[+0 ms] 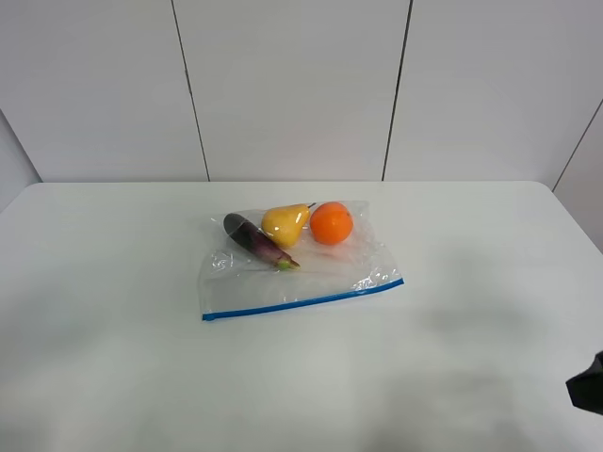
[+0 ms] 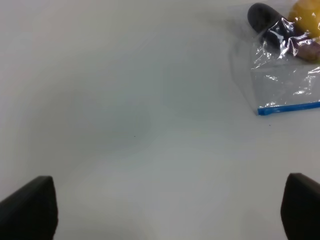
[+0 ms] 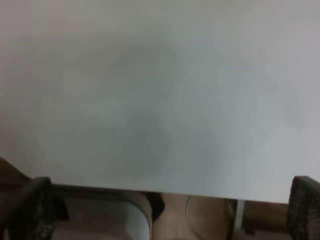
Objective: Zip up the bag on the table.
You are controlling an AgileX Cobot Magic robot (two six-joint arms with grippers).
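Observation:
The clear crinkly bag (image 1: 311, 273) lies flat in the middle of the white table (image 1: 113, 282). Its blue zipper strip (image 1: 301, 301) runs along the near edge. I cannot tell whether the strip is sealed. A dark eggplant (image 1: 252, 239), a yellow pear (image 1: 285, 223) and an orange (image 1: 332, 223) sit inside at the far side. In the left wrist view the bag's corner (image 2: 282, 82) lies far from my open, empty left gripper (image 2: 167, 212). My right gripper (image 3: 167, 210) is open and empty over the table's edge, with the bag out of its view.
A dark part of the right arm (image 1: 589, 384) shows at the table's near right edge. A white panelled wall (image 1: 292, 85) stands behind the table. Under the table edge the right wrist view shows a pale bin (image 3: 107, 220) and floor.

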